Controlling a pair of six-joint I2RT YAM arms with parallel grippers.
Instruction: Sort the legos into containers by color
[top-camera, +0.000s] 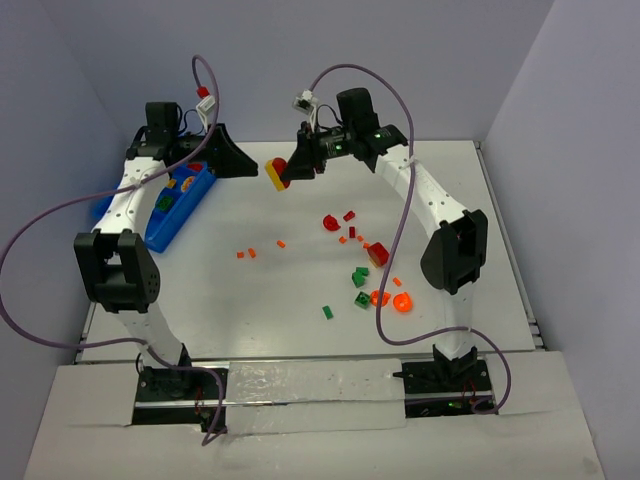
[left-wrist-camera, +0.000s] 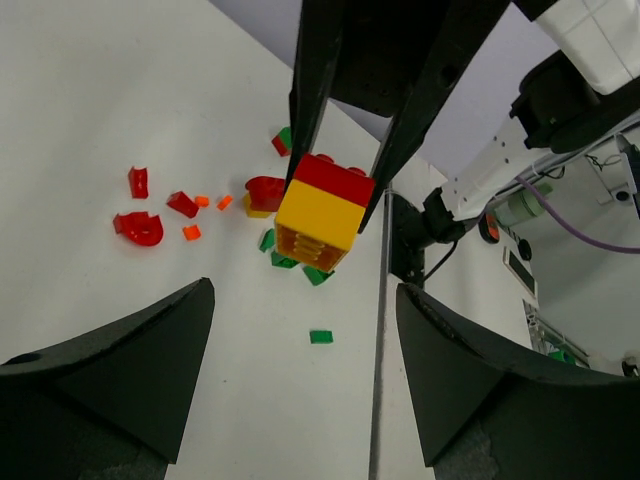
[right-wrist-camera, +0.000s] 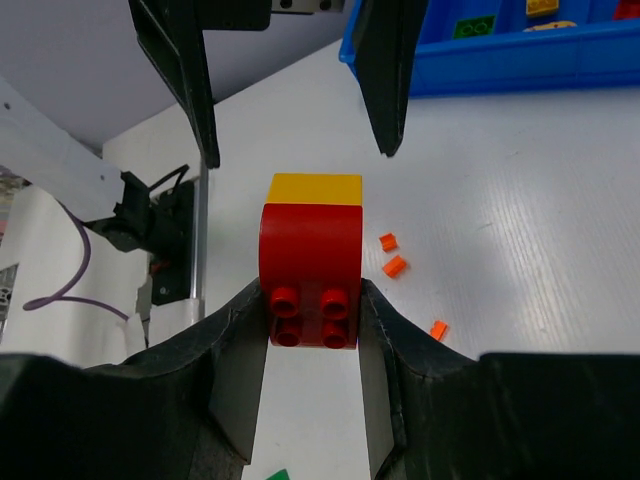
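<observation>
A stacked pair of legos, a red brick (right-wrist-camera: 310, 262) joined to a yellow one (right-wrist-camera: 316, 188), hangs above the table with my right gripper (right-wrist-camera: 310, 300) shut on the red part. In the top view this stack (top-camera: 277, 172) sits between the two grippers at the back. My left gripper (left-wrist-camera: 305, 380) faces it, open and empty, with the stack (left-wrist-camera: 322, 210) just beyond its fingertips and apart from them. The blue container (top-camera: 180, 205) lies at the back left behind the left gripper (top-camera: 250, 165). It holds green, yellow, orange and red pieces.
Loose legos are scattered on the white table right of centre: red pieces (top-camera: 330, 222), green ones (top-camera: 358, 276), translucent orange-red rounded pieces (top-camera: 402, 300) and a red-and-yellow one (top-camera: 378, 253). Tiny orange bits (top-camera: 246, 253) lie nearer the middle. Purple cables loop over both arms.
</observation>
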